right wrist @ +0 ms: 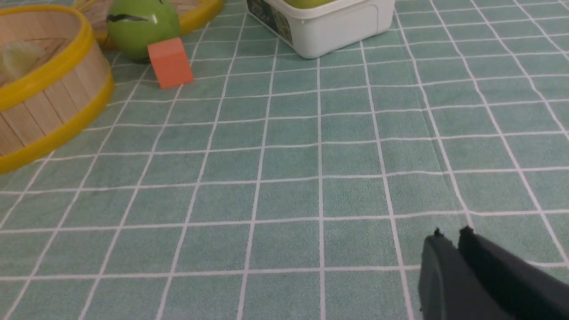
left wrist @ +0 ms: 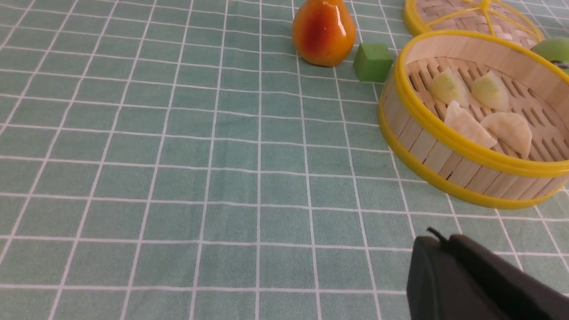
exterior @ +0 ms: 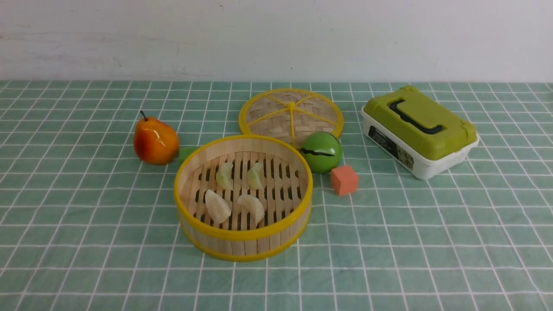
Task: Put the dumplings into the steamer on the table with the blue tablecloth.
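Observation:
The round bamboo steamer with yellow rims stands in the middle of the teal grid tablecloth. Several pale dumplings lie on its slatted bottom: two cream ones at the front, two greenish ones behind. They also show in the left wrist view, inside the steamer. My left gripper is shut and empty, well above the cloth, apart from the steamer. My right gripper is shut and empty over bare cloth, far from the steamer. Neither arm shows in the front view.
The flat woven lid lies behind the steamer. A pear and a small green cube are to its left. A green ball, an orange cube and a green-lidded white box are to its right.

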Controlling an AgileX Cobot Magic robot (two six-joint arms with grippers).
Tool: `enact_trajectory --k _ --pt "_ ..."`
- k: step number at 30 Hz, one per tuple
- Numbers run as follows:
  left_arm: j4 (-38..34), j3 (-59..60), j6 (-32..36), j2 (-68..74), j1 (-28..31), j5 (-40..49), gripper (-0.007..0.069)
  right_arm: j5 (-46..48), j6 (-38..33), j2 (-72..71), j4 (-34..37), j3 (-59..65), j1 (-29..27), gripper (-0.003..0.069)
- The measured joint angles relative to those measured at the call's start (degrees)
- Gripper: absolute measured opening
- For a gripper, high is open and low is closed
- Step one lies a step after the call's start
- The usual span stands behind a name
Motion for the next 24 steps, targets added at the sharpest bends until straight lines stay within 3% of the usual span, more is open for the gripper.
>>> enact_trajectory --k 9,13,17,22,24 --pt "0.0 0.1 0.0 0.0 0.0 -0.2 0.0017 0.0 0.0 0.0 0.0 0.0 0.0 0.0067" --pt "-0.4 2.8 0.0 -3.2 1.2 -4.9 0.0017 0.0 0.0 0.0 0.0 0.0 0.0 0.0075" --pt "-4.7 6.8 0.4 -9.4 8.0 -13.1 0.0019 0.0 0.0 0.0 0.0 0.0 0.0 0.008" --pt "-17.3 16.9 9.4 -11.6 18.9 -29.6 -0.0014 0.0 0.0 0.0 0.0 0.0 0.0 0.0088" --pt "-21.6 20.7 11.3 -11.6 21.2 -32.4 -0.0014 0.0 0.0 0.0 0.0 0.0 0.0 0.0091"
